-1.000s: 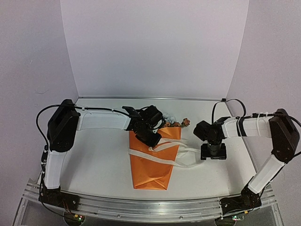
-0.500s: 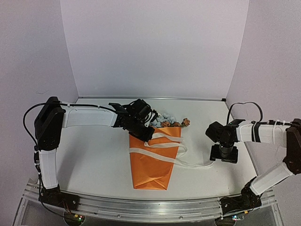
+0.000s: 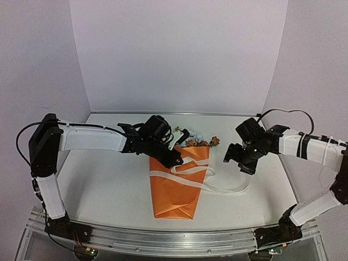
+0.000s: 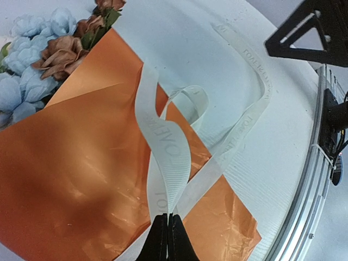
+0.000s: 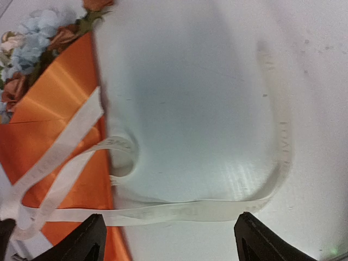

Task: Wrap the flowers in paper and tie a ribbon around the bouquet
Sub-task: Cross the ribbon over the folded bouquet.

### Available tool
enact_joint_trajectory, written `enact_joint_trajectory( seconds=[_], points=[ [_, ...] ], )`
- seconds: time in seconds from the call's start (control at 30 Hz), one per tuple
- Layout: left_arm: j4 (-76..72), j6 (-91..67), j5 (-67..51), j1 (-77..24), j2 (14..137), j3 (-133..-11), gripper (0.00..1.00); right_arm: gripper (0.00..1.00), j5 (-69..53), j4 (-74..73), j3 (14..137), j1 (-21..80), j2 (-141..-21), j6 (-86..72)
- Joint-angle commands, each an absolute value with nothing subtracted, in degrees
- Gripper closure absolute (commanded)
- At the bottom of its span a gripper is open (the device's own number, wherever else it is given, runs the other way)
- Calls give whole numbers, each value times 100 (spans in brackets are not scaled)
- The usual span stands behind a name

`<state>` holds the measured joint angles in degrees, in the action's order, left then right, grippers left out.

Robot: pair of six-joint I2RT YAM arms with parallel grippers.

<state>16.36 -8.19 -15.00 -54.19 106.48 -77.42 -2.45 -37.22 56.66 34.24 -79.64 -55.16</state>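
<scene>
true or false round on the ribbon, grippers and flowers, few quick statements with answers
1. The left gripper is shut on the ribbon. True.
2. The right gripper grips the ribbon's other end. False: its jaws stand open, and that end lies free on the table.
3. The flowers poke out of the paper's far end. True.
4. The ribbon is tied in a neat bow. False: it crosses the paper in loose loops.

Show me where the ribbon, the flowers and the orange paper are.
ribbon (image 4: 168, 163): left wrist view, on the lettered strip crossing the paper.
flowers (image 4: 30, 26): left wrist view, on a pale blue bloom.
paper (image 3: 175, 198): top view, on its bare lower part.
</scene>
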Motion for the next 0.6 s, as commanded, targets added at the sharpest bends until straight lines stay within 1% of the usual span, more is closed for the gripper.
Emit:
enact_joint_trajectory(
  seconds=[0.0,0.13,0.27,0.47,0.57],
  points=[
    [1343,-391,-1859,-5470,10413,-7713,100,14,-1501,-2111,5941,3488,-8582,-6650],
    [1475,-264,-1921,-5496,10536,-7772,100,12,-1930,-1139,5927,3500,-9054,-7809],
    [1528,-203,-1909,-5539,10621,-7787,100,14,-2059,-274,5835,3572,-9508,-8951],
    [1543,-192,-1869,-5586,10726,-7824,100,27,-1910,415,5821,3832,-9849,-9740],
    [1502,-192,-1819,-5590,10703,-7789,100,37,-1848,558,5734,3918,-9930,-9941]
  ],
)
